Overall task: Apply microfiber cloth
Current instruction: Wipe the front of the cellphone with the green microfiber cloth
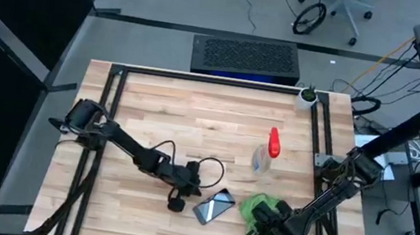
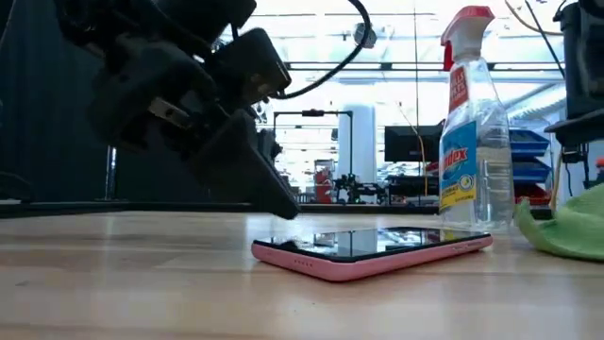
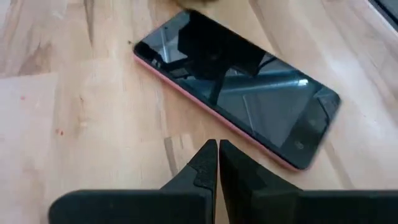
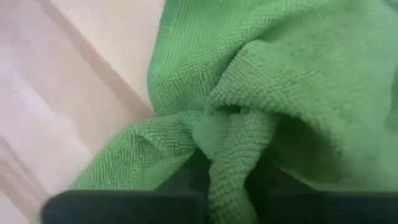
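The microfiber cloth [image 1: 262, 206] is bright green and lies bunched on the wooden table near its front edge, right of centre; it also shows at the low view's right edge [image 2: 566, 227]. My right gripper [image 1: 264, 234] is at the cloth's near side and is shut on it [image 4: 227, 180]. A black phone in a pink case [image 1: 214, 206] lies flat, screen up, left of the cloth. My left gripper [image 3: 217, 155] is shut with nothing between its fingers. Its tips are over bare wood, just beside the phone's long edge [image 3: 205, 106]. My right gripper pinches a bunched fold of the cloth [image 4: 235, 149] between its two fingers, several layers thick. The cloth spills over the fingers [image 4: 186, 183] and hides their tips. The rest of the cloth lies slack on the table [image 2: 557, 241].
A clear spray bottle with a red nozzle [image 1: 265, 154] stands upright behind the phone and cloth. A small potted plant [image 1: 308, 94] sits at the table's far right corner. Bare wood extends across the far half of the table [image 1: 194, 115].
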### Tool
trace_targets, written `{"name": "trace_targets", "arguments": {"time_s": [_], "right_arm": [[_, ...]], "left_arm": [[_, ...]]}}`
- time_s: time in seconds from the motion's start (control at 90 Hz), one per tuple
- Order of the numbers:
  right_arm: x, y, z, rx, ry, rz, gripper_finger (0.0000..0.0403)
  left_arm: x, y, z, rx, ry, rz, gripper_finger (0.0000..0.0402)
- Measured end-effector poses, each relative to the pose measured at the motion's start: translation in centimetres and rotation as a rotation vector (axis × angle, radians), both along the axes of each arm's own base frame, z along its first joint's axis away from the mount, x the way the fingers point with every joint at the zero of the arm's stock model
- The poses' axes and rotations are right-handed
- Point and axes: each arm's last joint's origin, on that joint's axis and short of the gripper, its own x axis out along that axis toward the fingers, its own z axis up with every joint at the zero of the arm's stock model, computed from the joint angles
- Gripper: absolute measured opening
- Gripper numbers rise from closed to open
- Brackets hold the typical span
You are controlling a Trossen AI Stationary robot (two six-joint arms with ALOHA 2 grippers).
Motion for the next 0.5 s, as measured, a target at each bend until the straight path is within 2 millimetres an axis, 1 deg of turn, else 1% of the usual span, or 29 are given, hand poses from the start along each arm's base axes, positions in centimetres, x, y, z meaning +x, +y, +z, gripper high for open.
{"name": "trace_targets", "arguments": {"time_s": [0.1,0.189,0.244,0.333,0.4,0.5], "right_arm": [[1.9,-0.2,1.7,-0.048,-0.092,0.064,0.0016],[2.9,-0.7,1.7,-0.057,-0.113,0.103,0.0012],[3.5,-1.1,1.7,-0.058,-0.120,0.109,0.0007],[4.0,-1.4,1.3,-0.064,-0.121,0.109,0.0005],[4.2,-1.3,0.5,-0.061,-0.093,0.111,0.0005],[4.5,-1.1,-1.0,-0.066,-0.060,0.119,0.0006]], "left_arm": [[-0.2,-0.5,1.1,0.012,-0.042,-0.034,0.0000],[-0.2,-0.7,1.7,0.028,-0.087,-0.054,0.0000],[0.0,-0.3,1.6,0.044,-0.092,-0.044,0.0000],[0.4,0.5,0.7,0.060,-0.068,-0.014,0.0000],[0.4,0.8,-0.6,0.062,-0.023,0.004,0.0000],[0.8,0.6,-2.2,0.044,-0.011,0.002,0.0000]]}}
